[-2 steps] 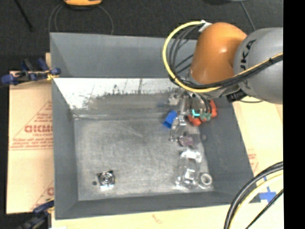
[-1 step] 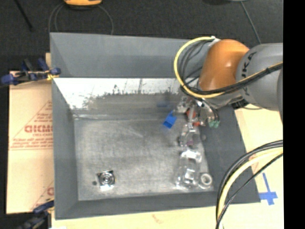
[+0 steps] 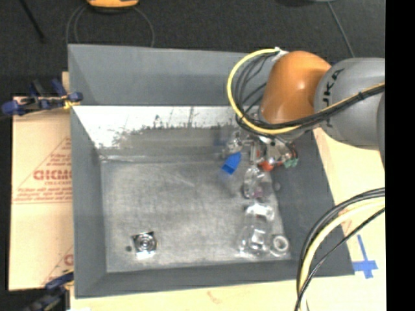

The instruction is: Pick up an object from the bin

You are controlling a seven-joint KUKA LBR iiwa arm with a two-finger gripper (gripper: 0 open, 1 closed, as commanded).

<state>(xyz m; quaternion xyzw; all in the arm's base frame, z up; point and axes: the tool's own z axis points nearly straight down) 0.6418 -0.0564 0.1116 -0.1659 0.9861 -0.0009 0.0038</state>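
1. My fingers [image 3: 255, 173] hang low by the bin's [image 3: 84, 193] right wall; apart or together, I cannot tell
2. The small blue piece [image 3: 230, 166] beside them lies free of the metal heap [image 3: 259, 235], so I judge it easier to take

Grey bin [image 3: 84, 193], floor scuffed pale. Small blue piece [image 3: 229, 167] by the back wall. Silvery metal bits [image 3: 262, 238] front right, another silvery bit [image 3: 144, 243] front left. Orange wrist cover [image 3: 292, 86], yellow and black cables [image 3: 231, 86].

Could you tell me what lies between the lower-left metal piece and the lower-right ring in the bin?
In the camera view, mostly bare bin floor, then a shiny metal clump right beside the ring.
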